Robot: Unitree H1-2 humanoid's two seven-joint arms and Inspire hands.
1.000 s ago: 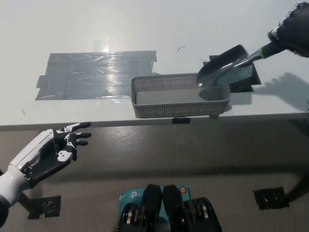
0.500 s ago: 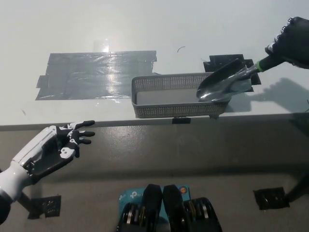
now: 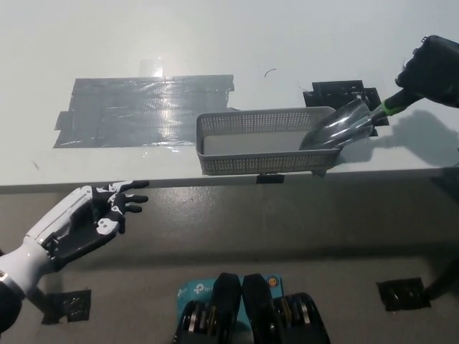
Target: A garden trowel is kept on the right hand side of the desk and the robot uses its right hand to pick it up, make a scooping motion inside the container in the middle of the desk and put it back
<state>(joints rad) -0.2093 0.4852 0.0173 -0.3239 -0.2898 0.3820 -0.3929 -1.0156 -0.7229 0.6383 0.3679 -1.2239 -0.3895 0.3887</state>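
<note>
**Trowel blade dips over the basket's right rim**

From the head view: the black right hand [image 3: 432, 68] is clenched around the garden trowel [image 3: 343, 126], its handle mostly buried in the grip. The blade slants down into the right end of the grey mesh container [image 3: 267, 141], which sits close to the desk [image 3: 215, 36] front edge, with open tabletop behind it. The picture's right edge cuts off the right arm. The white left hand [image 3: 86, 222] hangs below the desk edge at lower left, fingers spread, holding nothing.

The right hand [image 3: 434, 69], cut by the right edge, hides most of the handle of the trowel [image 3: 343, 127].
</note>
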